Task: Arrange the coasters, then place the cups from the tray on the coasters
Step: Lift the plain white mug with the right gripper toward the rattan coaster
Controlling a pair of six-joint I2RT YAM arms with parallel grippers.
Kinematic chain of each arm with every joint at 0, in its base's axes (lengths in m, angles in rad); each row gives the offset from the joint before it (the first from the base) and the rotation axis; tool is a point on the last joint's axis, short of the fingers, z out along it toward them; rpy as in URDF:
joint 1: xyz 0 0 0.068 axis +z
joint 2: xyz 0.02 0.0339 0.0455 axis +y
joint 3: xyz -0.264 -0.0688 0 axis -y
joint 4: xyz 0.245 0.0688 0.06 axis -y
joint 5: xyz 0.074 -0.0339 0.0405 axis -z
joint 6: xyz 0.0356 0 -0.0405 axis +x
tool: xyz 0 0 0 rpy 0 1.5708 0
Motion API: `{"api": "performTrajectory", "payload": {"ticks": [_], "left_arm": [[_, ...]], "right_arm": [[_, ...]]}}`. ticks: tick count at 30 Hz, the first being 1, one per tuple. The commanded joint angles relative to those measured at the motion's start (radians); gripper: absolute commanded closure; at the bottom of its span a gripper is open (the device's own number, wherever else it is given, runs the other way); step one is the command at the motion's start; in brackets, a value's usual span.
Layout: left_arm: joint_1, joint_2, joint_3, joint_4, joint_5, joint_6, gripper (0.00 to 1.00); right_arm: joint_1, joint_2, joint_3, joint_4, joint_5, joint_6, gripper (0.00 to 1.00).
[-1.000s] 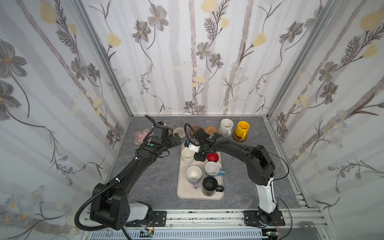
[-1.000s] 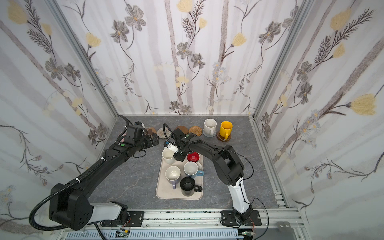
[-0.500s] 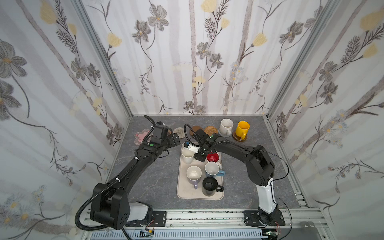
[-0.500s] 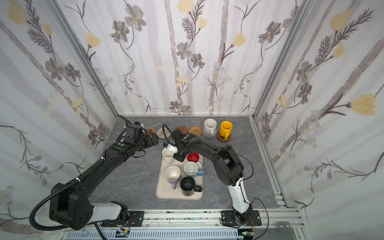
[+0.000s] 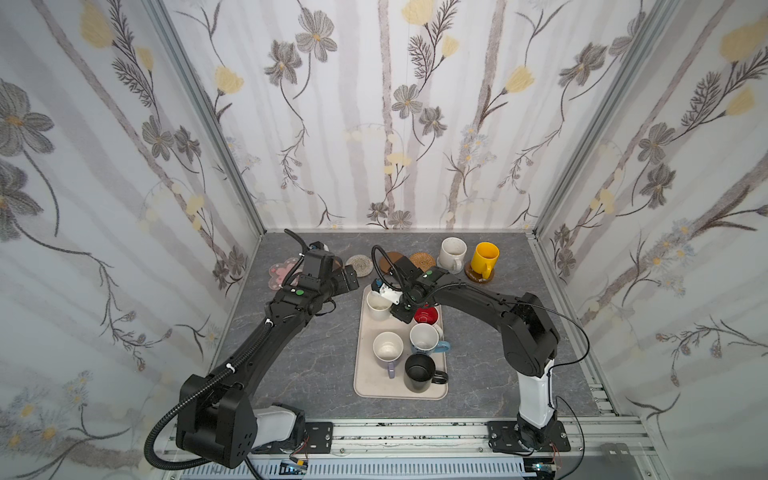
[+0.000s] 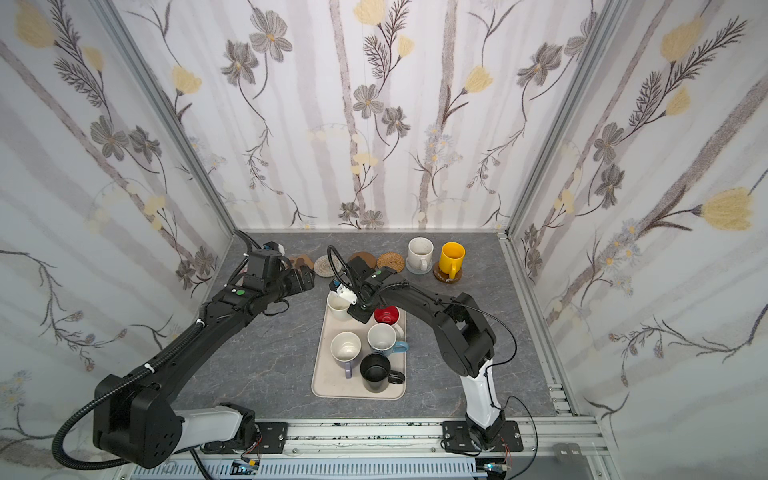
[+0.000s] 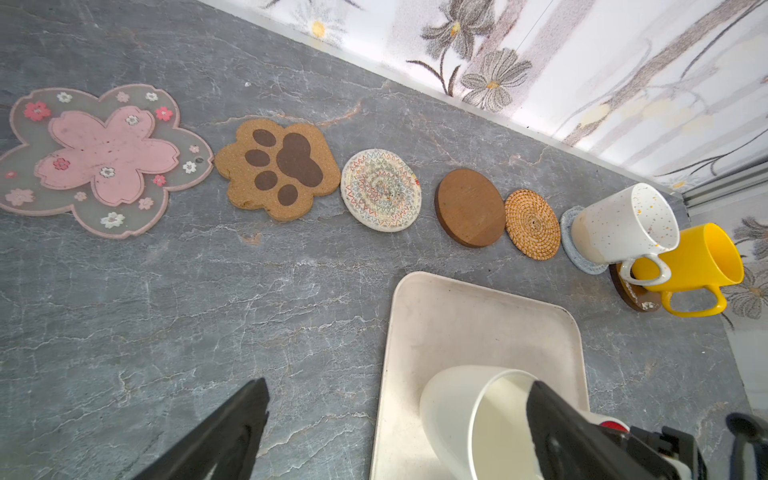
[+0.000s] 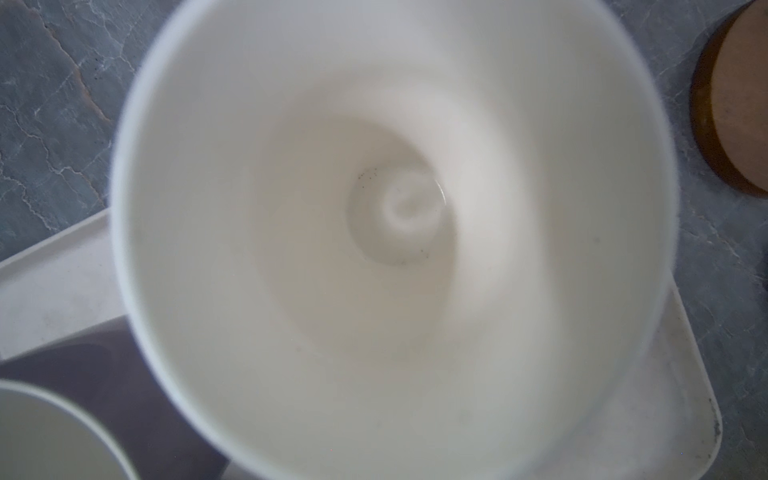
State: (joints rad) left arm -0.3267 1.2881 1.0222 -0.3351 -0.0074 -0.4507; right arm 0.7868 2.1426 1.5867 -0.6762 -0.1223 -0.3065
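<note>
Mug (image 5: 379, 306): right hand (image 5: 401, 312) is at its rim; cannot tell grip.
Left hand (image 7: 399, 386): hanging wide open nearby.

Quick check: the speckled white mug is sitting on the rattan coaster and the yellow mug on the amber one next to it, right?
Not quite. The speckled white mug stands on the grey-blue coaster; the rattan coaster beside it is bare, as the left wrist view shows. The yellow mug is on the amber coaster.

Grey marbled tabletop (image 5: 299, 365) carries a coaster row (image 7: 380, 189) and beige tray (image 5: 370, 384).
</note>
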Motion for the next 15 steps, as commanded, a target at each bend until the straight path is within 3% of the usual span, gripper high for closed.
{"api": "performTrajectory", "payload": {"ticks": [1, 15], "left_arm": [[-0.007, -0.021, 0.016, 0.019, -0.017, 0.002, 0.0], [-0.09, -0.039, 0.058, 0.016, -0.043, -0.033, 0.0]], "right_arm": [[0.002, -0.033, -0.009, 0.07, 0.001, 0.052, 1.0], [-0.019, -0.102, -0.025, 0.133, 0.063, 0.266, 1.0]]}}
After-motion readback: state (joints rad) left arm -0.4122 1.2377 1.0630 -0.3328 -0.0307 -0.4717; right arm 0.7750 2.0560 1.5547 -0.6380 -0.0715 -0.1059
